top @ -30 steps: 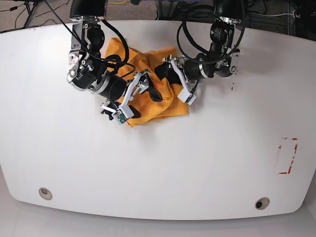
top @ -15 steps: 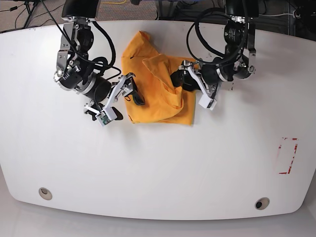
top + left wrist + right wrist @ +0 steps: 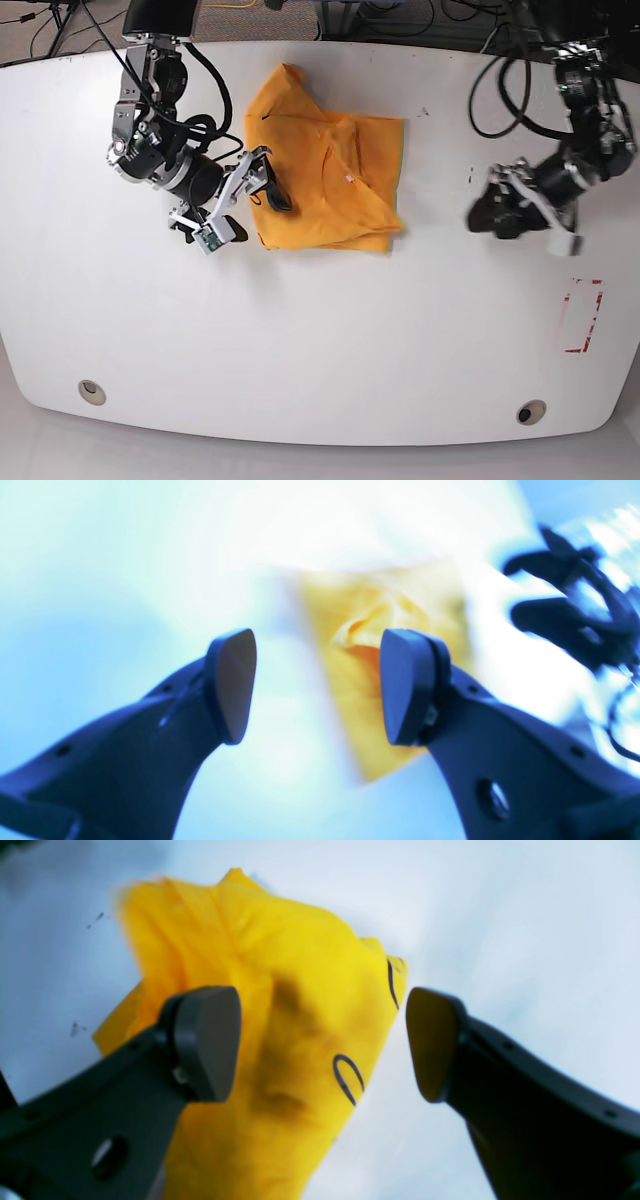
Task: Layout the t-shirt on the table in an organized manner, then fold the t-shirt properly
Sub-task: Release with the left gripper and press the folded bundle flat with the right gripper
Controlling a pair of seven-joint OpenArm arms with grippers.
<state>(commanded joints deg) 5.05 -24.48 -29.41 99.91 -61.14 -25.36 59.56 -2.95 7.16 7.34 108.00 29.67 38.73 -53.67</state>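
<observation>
A: Where's the t-shirt (image 3: 325, 180)?

B: Bunched in a heap on the white surface (image 3: 320, 340), toward its far edge, nowhere near flat. The right pincer (image 3: 320, 1045) hangs spread wide over the heap's edge, gripping nothing.

A: And the left pincer (image 3: 317, 685)?

B: Also gaping, empty, well off to the heap's side.

A: What's the risk?

B: Grabbing several stacked layers at once, I'd guess. Pulling then drags the whole bundle instead of spreading it.
</observation>
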